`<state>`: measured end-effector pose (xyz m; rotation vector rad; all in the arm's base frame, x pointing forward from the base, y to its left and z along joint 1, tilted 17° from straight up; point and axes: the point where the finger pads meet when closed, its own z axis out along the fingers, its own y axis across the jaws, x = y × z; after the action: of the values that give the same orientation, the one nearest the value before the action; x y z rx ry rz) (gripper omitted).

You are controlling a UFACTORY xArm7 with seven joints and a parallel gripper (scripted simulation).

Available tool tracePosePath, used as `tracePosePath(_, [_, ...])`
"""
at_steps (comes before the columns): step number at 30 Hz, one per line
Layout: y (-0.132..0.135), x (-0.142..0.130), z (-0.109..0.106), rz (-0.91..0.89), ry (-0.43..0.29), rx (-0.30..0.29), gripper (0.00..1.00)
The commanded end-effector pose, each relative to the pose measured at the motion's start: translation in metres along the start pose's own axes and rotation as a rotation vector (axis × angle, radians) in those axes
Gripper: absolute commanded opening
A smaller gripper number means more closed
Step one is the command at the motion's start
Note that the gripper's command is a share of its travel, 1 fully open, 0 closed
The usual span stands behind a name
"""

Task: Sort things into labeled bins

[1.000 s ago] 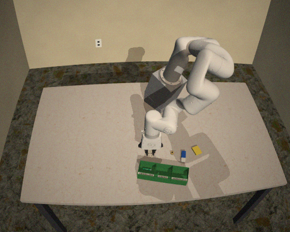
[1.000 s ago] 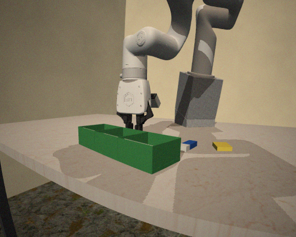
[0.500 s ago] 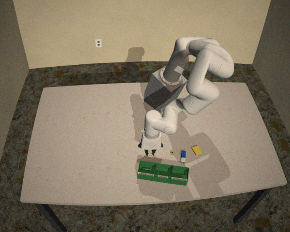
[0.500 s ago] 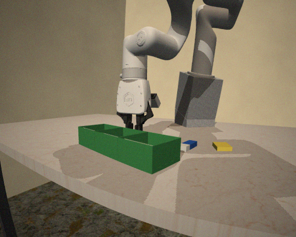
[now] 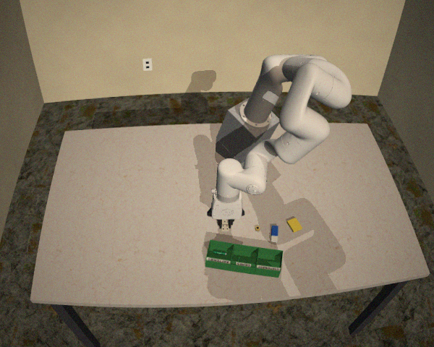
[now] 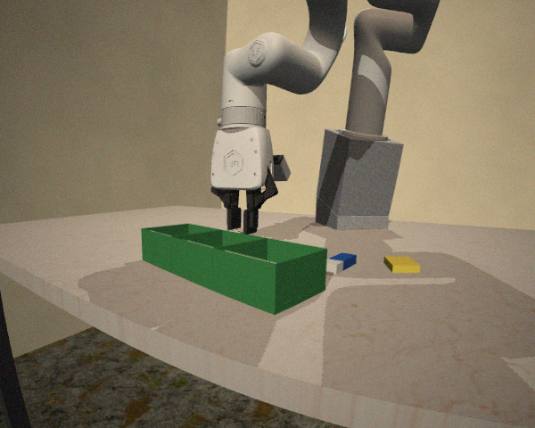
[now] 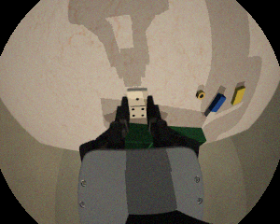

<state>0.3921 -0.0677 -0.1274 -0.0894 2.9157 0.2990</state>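
And the gripper (image 5: pixel 225 225) (image 6: pixel 242 228) (image 7: pixel 137 104) has its fingers closed narrow on the domino (image 5: pixel 225 225) (image 6: pixel 236 230) (image 7: pixel 137 105), pinching its sides at three and nine o'clock in the top view, its long axis running twelve to six! From there the middle bin (image 5: pixel 242 267) (image 6: pixel 192 258), whose label seems to say games, lies at five o'clock, so the carry looks like lift, then swing that way.
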Motion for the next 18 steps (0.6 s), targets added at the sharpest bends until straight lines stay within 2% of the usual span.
tracePosePath(1, [-0.001,-0.001,-0.015,0.001,-0.002,0.002,0.00])
tracePosePath(7, [-0.001,-0.001,-0.035,0.001,-0.002,0.002,0.00])
tracePosePath(18, [-0.001,-0.001,-0.035,0.001,-0.002,0.002,0.00])
